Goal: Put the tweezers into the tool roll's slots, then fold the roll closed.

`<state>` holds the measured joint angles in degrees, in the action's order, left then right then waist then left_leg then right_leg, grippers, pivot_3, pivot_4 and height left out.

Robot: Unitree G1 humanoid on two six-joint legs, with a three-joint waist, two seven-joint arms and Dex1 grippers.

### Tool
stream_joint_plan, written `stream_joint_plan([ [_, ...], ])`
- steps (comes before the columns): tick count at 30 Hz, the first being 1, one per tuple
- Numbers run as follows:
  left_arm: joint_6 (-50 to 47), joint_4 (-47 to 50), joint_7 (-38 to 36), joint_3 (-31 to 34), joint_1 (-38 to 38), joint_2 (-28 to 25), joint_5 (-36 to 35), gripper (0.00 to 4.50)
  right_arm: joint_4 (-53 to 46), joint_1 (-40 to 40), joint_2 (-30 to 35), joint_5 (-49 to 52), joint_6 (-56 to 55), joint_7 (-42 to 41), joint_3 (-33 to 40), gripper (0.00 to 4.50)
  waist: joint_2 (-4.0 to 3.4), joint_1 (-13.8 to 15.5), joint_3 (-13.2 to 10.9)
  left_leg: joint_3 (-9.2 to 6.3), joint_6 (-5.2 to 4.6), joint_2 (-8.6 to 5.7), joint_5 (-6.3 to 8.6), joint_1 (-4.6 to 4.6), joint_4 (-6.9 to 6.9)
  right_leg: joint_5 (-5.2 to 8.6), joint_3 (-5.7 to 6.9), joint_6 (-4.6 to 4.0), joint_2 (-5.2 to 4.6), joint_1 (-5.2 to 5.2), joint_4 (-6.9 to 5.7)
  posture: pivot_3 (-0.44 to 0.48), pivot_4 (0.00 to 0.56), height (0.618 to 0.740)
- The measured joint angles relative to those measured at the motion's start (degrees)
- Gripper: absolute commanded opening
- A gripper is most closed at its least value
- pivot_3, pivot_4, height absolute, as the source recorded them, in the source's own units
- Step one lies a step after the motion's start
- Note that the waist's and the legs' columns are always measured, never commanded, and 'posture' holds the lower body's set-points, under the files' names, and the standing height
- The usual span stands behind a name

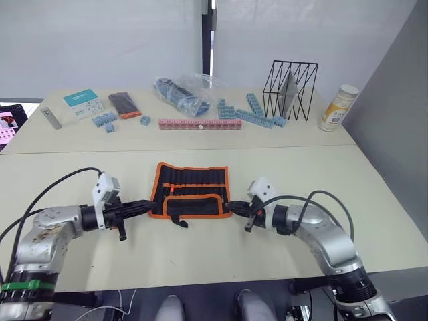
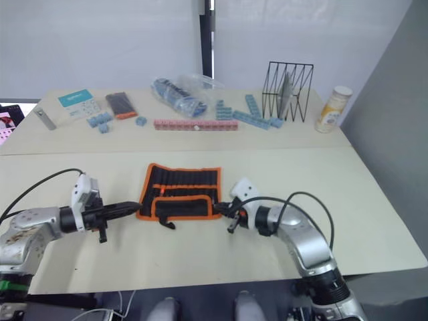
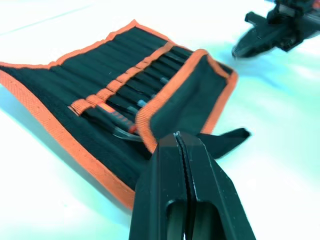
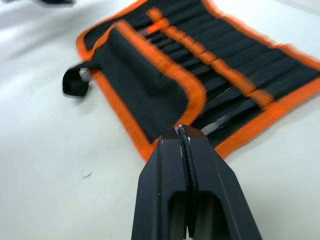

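The tool roll (image 1: 190,190) lies mid-worktop with its near flap folded over, long axis running nine to three, tweezers (image 3: 145,92) tucked in the slots (image 3: 120,85), both clenched hands level: left hand (image 1: 148,204) at nine, right hand (image 1: 231,206) at three, equally near.

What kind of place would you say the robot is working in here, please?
Probably a lab or robot test workspace, not a home: plain beige tables against blank white partitions, with staged props along the back such as blue building blocks, a black wire rack and a pink block strip.
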<state>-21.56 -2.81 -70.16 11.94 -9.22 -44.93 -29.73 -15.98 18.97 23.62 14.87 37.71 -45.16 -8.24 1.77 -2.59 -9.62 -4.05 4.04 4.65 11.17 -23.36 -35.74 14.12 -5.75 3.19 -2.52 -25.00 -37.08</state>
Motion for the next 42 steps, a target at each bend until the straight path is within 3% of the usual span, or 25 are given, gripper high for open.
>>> stream_joint_plan([
  [8,-1.59,6.90,2.12,4.79,5.86,-0.67,-2.26,0.00,2.18,0.55,-2.81,2.56,9.04,5.93,2.52,2.56,0.02,-0.06,-0.03,0.00,0.00,0.01,0.00,0.02,-0.04,0.16,0.00,-0.34,0.01,-0.02,0.00,0.000,0.150,0.717],
  [21,-0.06,13.61,6.22,7.87,7.27,1.48,-4.37,0.00,11.19,6.27,-9.89,9.30,17.68,11.07,6.71,2.56,0.02,-0.42,-0.04,0.00,-0.01,0.04,-0.01,0.07,-0.04,-0.04,0.00,-0.10,0.04,0.01,-0.02,0.000,0.150,0.717],
  [28,-1.29,15.86,7.18,10.55,8.26,-2.15,-5.12,0.00,18.40,10.83,-12.17,11.26,17.72,11.50,8.49,2.56,0.04,-1.28,-0.06,0.00,-0.01,0.06,-0.01,0.05,-0.04,-0.05,0.00,-0.09,0.07,-0.01,-0.03,0.000,0.150,0.717],
  [29,-1.99,15.87,6.08,11.50,8.27,-3.60,-6.23,0.55,19.33,11.36,-12.69,11.48,17.72,11.55,9.00,2.60,0.06,-1.36,-0.07,0.00,-0.01,0.07,-0.01,0.05,-0.03,-0.05,0.00,-0.09,0.08,-0.02,-0.04,0.000,0.150,0.717],
  [35,-5.04,16.94,1.29,16.75,10.58,-8.17,-11.22,2.48,22.01,12.33,-13.75,13.39,17.72,11.78,10.90,2.60,-0.01,-1.51,-0.10,0.01,-0.01,0.07,-0.01,0.06,0.02,-0.04,0.00,-0.09,0.07,-0.03,-0.04,0.000,0.150,0.717],
  [36,-5.10,16.99,1.17,16.77,11.03,-8.16,-11.34,2.82,22.27,12.45,-13.76,13.44,17.69,11.79,10.94,2.03,-0.01,-1.51,-0.11,0.01,-0.01,0.08,-0.01,0.06,0.03,-0.04,0.00,-0.10,0.08,-0.04,-0.04,0.000,0.150,0.717],
  [40,-4.81,17.22,1.78,16.72,11.15,-7.39,-11.31,4.17,23.29,12.72,-13.94,13.50,17.51,12.41,11.17,0.69,0.00,-1.48,-0.11,0.01,-0.01,0.08,-0.01,0.07,0.01,-0.04,0.00,-0.10,0.08,-0.02,-0.03,0.000,0.150,0.717],
  [42,-4.58,17.24,2.07,16.33,11.10,-6.87,-11.10,4.50,23.29,13.25,-14.40,13.58,17.51,12.42,11.08,0.07,0.00,-1.48,-0.10,0.01,-0.01,0.08,-0.01,0.07,0.01,-0.05,0.00,-0.10,0.09,-0.02,-0.04,0.000,0.150,0.717],
])
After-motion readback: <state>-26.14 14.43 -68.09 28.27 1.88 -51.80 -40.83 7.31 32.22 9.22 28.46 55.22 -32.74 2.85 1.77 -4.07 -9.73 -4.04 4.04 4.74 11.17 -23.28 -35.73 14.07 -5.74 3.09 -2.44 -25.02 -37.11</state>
